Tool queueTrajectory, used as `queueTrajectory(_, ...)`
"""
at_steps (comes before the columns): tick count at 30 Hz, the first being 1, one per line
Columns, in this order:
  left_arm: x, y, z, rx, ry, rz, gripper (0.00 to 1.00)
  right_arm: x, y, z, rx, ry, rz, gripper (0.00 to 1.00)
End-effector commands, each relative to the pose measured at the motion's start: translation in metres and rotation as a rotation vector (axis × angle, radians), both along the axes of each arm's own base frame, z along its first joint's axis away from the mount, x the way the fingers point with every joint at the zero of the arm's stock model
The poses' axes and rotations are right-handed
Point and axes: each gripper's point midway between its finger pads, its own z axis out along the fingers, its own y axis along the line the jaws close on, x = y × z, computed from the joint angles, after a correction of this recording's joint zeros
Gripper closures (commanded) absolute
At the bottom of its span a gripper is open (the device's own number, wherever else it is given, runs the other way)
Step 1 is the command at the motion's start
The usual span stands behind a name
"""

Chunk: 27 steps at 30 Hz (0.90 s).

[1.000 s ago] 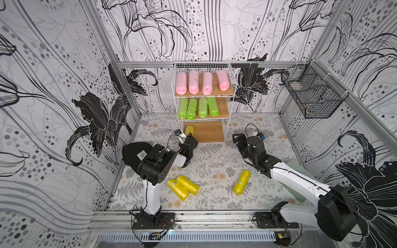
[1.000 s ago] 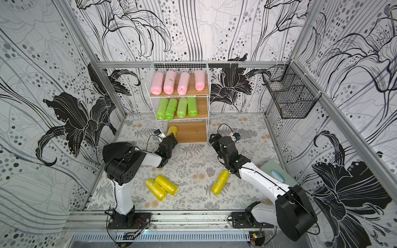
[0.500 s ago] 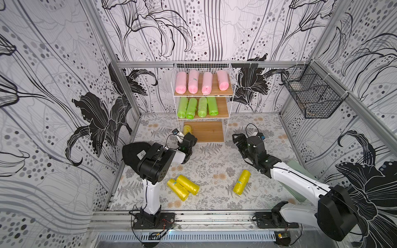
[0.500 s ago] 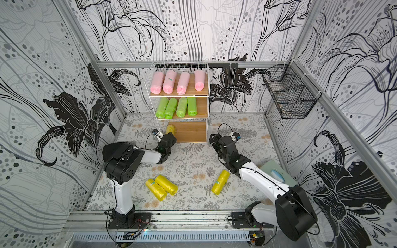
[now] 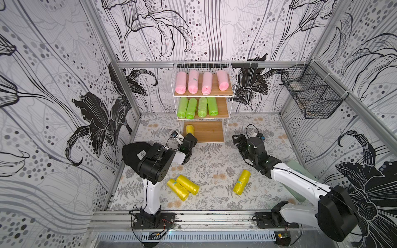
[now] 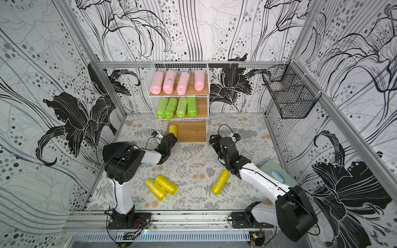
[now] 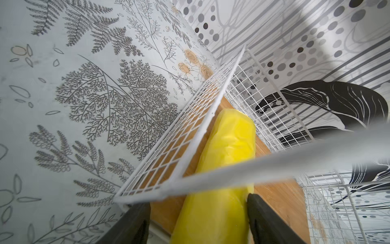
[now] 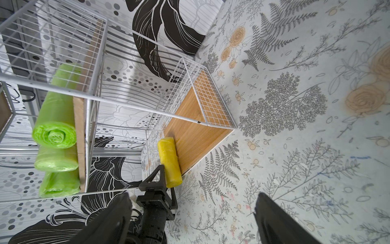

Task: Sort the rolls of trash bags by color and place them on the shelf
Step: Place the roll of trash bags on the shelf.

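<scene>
Our left gripper [image 7: 198, 200] stands parted around the yellow roll [image 7: 230, 143], left on the bottom board of the shelf [image 5: 210, 132], our right gripper [image 8: 193, 198] wide and empty; a snagging finger could drag it off.

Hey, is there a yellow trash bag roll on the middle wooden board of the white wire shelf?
No, the middle wooden board holds only four light green plastic rolls.

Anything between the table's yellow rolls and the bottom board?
Only the left gripper, open astride the yellow roll already at the board's left end. The rest of the board's front is open, and nothing visible lies between it and the three table rolls.
</scene>
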Motion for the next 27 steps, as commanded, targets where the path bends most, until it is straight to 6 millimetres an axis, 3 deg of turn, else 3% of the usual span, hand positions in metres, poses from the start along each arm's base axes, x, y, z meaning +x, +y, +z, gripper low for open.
queueTrajectory(1, -0.012, -0.006, 0.013, -0.036, -0.026, -0.02, 0.23, -0.002, -0.003, 0.0, 0.015, -0.01, -0.008, 0.06)
queueTrajectory(11, -0.041, -0.022, 0.023, -0.064, -0.03, -0.135, 0.19, -0.002, -0.002, -0.004, 0.019, -0.006, -0.002, 0.06)
queueTrajectory(14, -0.049, -0.033, 0.019, -0.074, -0.001, -0.187, 0.27, -0.002, -0.002, -0.006, 0.017, -0.005, -0.004, 0.06)
queueTrajectory(19, -0.045, -0.042, 0.007, -0.079, 0.02, -0.226, 0.55, 0.0, 0.002, -0.009, 0.03, 0.005, 0.005, 0.06)
queueTrajectory(23, -0.031, -0.044, 0.002, -0.064, 0.023, -0.241, 0.62, 0.0, 0.003, -0.01, 0.031, 0.01, 0.011, 0.06)
queueTrajectory(27, -0.014, -0.032, -0.007, -0.094, 0.022, -0.216, 0.65, -0.001, 0.002, -0.011, 0.023, 0.009, 0.011, 0.06)
